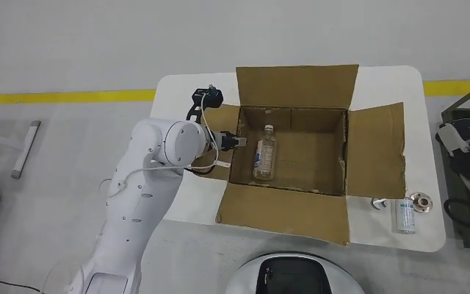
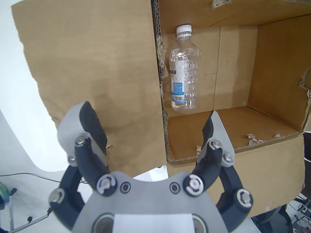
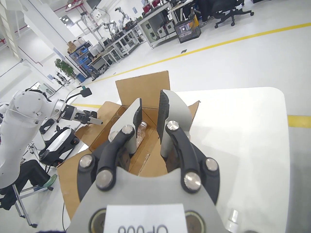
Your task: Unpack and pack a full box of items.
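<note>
An open cardboard box (image 1: 374,158) stands on the white table (image 1: 183,92). A clear plastic bottle (image 1: 266,153) with a white cap lies on the box floor near the left wall. My left gripper (image 1: 233,140) hovers over the box's left flap at the rim, open and holding nothing. In the left wrist view the gripper (image 2: 150,124) points at the bottle (image 2: 183,73) inside the box (image 2: 274,66). My right gripper (image 3: 150,109) is held off the table's right side, its fingers a little apart and empty, facing the box (image 3: 143,86) and the bottle (image 3: 142,128).
A small clear container (image 1: 406,215) and two small metal parts (image 1: 420,200) (image 1: 378,203) lie on the table right of the box. All four box flaps are folded outward. Dark equipment (image 1: 459,140) stands beyond the table's right edge.
</note>
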Motion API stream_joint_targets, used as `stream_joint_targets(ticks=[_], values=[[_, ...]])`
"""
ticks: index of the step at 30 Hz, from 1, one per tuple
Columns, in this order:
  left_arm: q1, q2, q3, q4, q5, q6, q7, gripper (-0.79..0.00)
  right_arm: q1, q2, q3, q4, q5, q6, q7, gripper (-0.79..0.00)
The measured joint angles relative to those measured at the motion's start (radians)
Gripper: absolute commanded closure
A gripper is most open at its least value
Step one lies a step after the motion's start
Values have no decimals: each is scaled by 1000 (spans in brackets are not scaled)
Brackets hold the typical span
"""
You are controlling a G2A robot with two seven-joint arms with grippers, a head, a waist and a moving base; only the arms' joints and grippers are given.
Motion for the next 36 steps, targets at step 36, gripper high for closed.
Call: stream_joint_targets(ticks=[36], values=[[9, 44, -198, -266, 85, -48, -47, -785, 45, 67, 182, 0, -412, 5, 542, 0]])
